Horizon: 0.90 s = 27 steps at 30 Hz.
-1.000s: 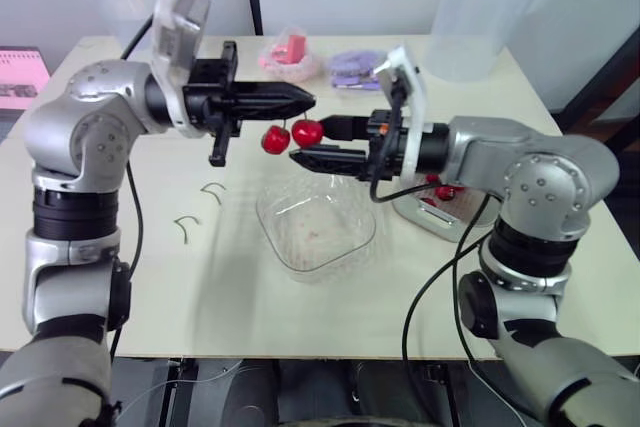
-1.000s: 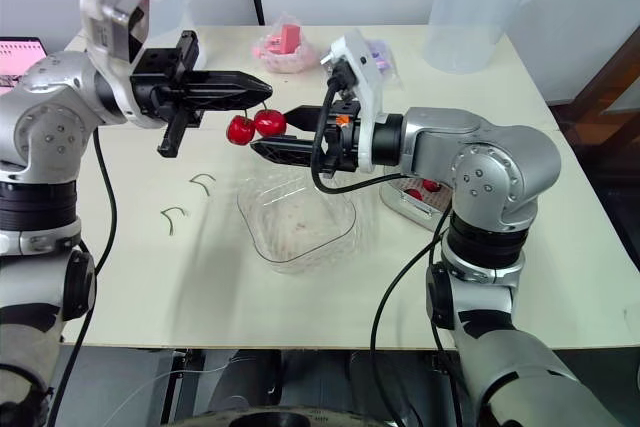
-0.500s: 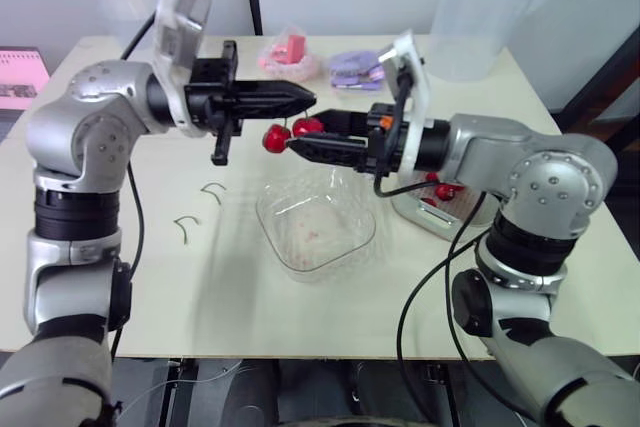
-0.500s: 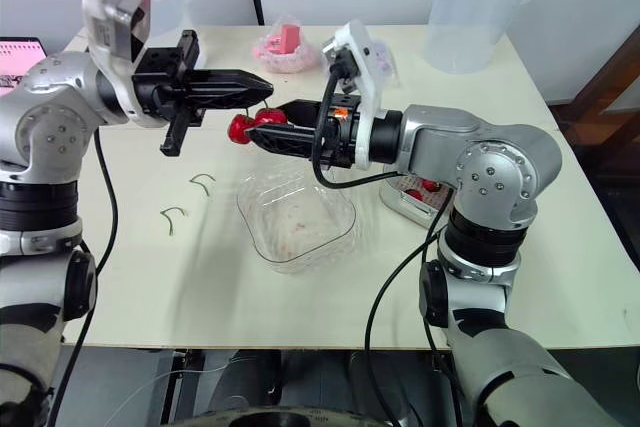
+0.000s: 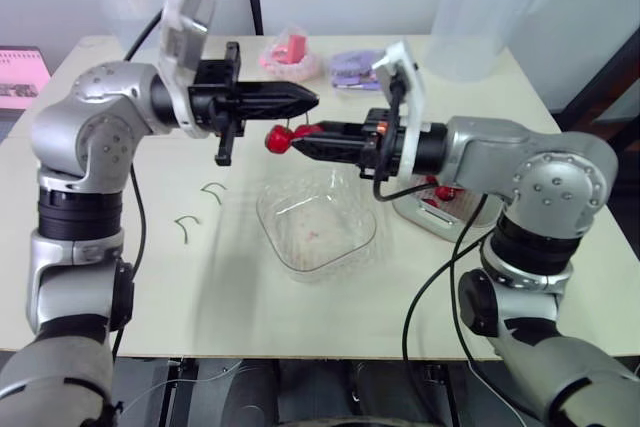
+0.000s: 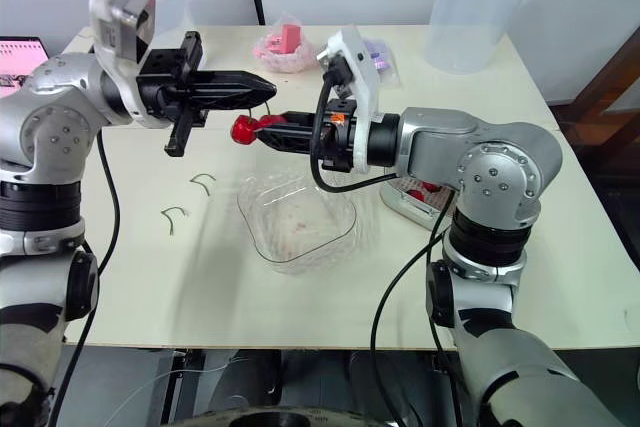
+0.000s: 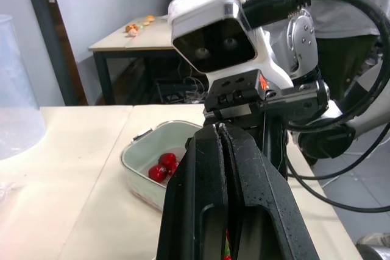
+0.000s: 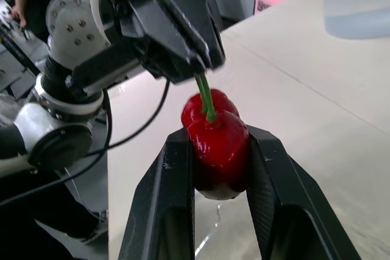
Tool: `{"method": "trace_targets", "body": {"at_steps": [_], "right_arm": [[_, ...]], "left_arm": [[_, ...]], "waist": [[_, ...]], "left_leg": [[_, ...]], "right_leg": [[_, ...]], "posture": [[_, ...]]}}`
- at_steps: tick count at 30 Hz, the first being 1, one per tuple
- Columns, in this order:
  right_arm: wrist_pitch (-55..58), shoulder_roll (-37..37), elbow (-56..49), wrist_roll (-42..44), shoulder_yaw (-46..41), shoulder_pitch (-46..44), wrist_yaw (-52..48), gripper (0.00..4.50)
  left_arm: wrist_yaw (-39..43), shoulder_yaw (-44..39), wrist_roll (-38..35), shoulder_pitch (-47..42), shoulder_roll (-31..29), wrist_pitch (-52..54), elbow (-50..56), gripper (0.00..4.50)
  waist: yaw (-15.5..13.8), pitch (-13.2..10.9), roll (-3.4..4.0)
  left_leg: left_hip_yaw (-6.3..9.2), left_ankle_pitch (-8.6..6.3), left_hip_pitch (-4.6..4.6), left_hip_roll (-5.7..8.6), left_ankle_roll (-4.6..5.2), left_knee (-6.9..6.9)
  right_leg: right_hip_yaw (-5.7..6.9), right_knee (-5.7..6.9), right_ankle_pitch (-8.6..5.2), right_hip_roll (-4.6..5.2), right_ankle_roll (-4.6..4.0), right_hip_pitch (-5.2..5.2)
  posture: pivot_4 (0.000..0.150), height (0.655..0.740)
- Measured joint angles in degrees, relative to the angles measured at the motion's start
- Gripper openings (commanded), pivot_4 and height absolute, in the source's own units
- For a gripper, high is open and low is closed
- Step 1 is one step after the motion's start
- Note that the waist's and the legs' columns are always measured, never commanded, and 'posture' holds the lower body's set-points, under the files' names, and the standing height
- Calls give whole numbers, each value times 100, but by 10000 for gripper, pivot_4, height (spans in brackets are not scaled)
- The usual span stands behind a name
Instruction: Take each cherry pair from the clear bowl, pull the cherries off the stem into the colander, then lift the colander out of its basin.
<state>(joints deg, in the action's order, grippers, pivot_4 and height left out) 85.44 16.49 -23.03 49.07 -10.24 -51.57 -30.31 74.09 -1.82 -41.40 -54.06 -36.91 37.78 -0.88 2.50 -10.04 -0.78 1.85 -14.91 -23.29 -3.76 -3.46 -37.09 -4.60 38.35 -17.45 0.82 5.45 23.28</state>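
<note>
– Since a second ago our right pincer [image 5: 298, 134] has closed at the right side of the fruit. Its fingers stood spread around the right-hand cherry then; now they are pinching one cherry [image 8: 216, 144].
– Agreed. And our left pincer [image 5: 307, 99]?
– Hardly shifted. Its fingers are pressed together on the stem [image 8: 206, 97], which runs down from its tips to the fruit. The second cherry [image 5: 276, 140] hangs free just left of the pinched one.
– Where do we have the pair, then?
– In the air between the two pincers, above the far left rim of the clear bowl [image 5: 268, 209], not over the colander [image 7: 135, 150].
– That is the relation we care about. Which way is the colander from here?
– To the right and nearer, on the tabletop [image 5: 200, 277] beneath our right forearm. It sits in its basin [image 5: 415, 215] with red fruit [image 7: 163, 165] already inside. We judge the right arm to be much the closer of the two.
– And the stem's long axis?
– Roughly upright, leaning a little. The pincers meet almost tip to tip, the left one above the right.
– So we would pull down and rightward?
– We think so. That would run along the stem, away from the left pincer's hold and toward the colander.
– Risk?
– If the cherry lets go here, we expect it to drop into the bowl, short of the colander.
</note>
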Motion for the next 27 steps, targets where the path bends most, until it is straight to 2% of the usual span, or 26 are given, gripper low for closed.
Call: {"method": "trace_targets", "body": {"at_steps": [8,14,18,20,22,24,26,27], "right_arm": [[-209,810,-240,11,555,1005,-167,6511],[-983,2134,-247,-146,-174,1157,-419,6511],[-1709,3018,144,-683,-223,1771,-603,6511],[-1845,3158,517,-961,-231,1994,-595,6511],[-2538,3636,753,-1480,-85,2589,-748,6511],[-2838,3702,979,-1764,17,2813,-805,6511],[-3048,3699,1075,-1890,112,2923,-869,16626],[-3157,3700,1120,-1960,134,2961,-910,19970]], "left_arm": [[-63,-12,-3,-10,18,-68,2,0],[-83,-20,-6,32,-13,-102,89,0],[-98,-18,-6,98,21,-121,112,0],[-98,-20,-4,171,17,-145,111,0],[-101,9,20,153,126,-230,111,0],[-100,7,38,154,109,-239,98,0],[-94,14,52,154,133,-254,98,0],[-86,28,73,154,139,-269,98,0]], "waist": [[2,0,0],[-15,0,0],[-22,0,-1],[-15,0,-1],[-15,0,0],[-15,0,0],[6,-1,1],[7,-1,1]], "left_leg": [[0,0,-3,0,1,-1],[-1,-2,-4,0,3,3],[-4,-6,-5,0,11,1],[-6,-6,-5,1,11,0],[-4,-7,-3,0,13,1],[-6,-7,-3,0,13,-1],[-9,-7,-2,0,13,-3],[-9,-7,0,0,13,-3]], "right_leg": [[0,-5,0,-1,0,1],[-1,-16,0,-1,1,-2],[-3,-23,0,0,1,-4],[-4,-22,0,0,1,-4],[-5,-22,0,-3,2,-5],[-6,-22,0,-2,2,-5],[-10,-20,0,-3,2,-5],[-10,-20,0,-4,2,-4]], "posture": [[1500,7367],[1500,7367],[1500,7367],[1500,7367],[1500,7367],[1500,7367],[1500,7367],[1500,7367]]}}
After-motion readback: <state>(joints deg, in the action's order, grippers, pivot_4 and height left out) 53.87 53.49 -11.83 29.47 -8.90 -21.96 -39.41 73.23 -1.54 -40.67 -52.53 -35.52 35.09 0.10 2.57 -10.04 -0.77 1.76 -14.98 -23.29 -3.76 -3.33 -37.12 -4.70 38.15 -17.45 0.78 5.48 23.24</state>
